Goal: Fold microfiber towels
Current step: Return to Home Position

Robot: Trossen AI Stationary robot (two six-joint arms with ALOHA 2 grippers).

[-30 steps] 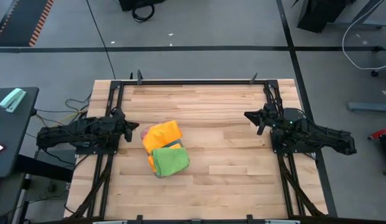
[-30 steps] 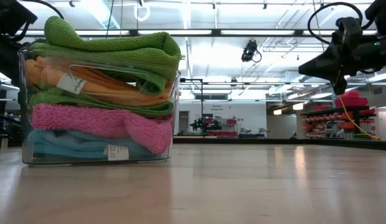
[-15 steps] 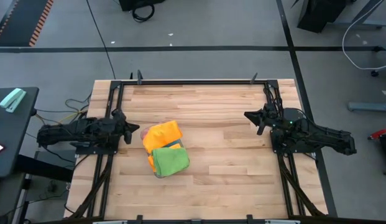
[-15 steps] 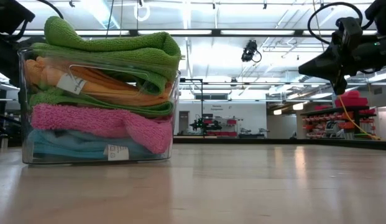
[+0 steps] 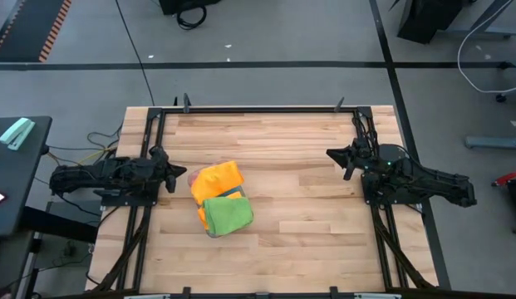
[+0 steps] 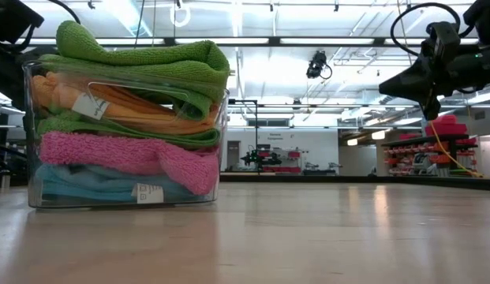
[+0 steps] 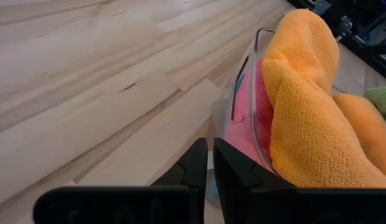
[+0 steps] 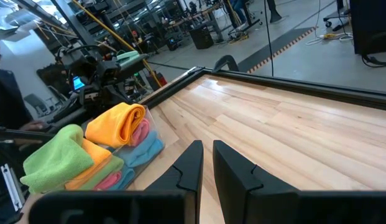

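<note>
Towels (image 5: 220, 198) sat stacked in a clear bin (image 6: 222, 118) on the left half of the wooden table (image 5: 316, 216), close to the left arm. From the low view the stack ran, top down: a green towel (image 6: 142, 54) folded thick and rising above the rim, an orange towel (image 6: 130, 106), a second green towel (image 6: 110, 126), a pink towel (image 6: 126, 154), and a blue towel (image 6: 87, 183) at the bottom. The pile was loosely folded, with soft rounded edges, fuzzy texture and layers sagging a bit. Two white tags (image 6: 90, 106) showed through the bin's front wall, one on the orange layer and one low by the blue. From above mostly orange and green showed, orange toward the far side and green toward the near side. In the left wrist view the orange fold bulged up over the bin's rim, with pink pressed against the clear wall under it. The left gripper (image 5: 176, 174) hung just beside the bin at the table's left edge, fingers together, holding nothing and not touching the towels. The right gripper (image 5: 332, 154) sat at the table's right edge, well apart from the bin, fingers together too, holding nothing and pointing across the table toward the stack.
</note>
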